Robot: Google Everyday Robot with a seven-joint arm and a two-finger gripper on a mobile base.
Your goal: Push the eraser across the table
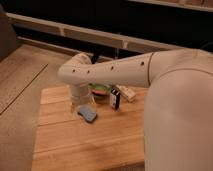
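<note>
A small blue eraser (88, 113) lies flat and a little askew on the light-brown wooden plank table (65, 145), on its far half, left of the middle. My gripper (76, 104) hangs high above the table.

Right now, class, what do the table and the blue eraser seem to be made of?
The table: wood, matte-looking; long light-brown planks with seams. The eraser: likely rubber or foam, dull blue with rounded corners, though its look leaves that open. The claw hangs high above the table, under the white arm.
</note>
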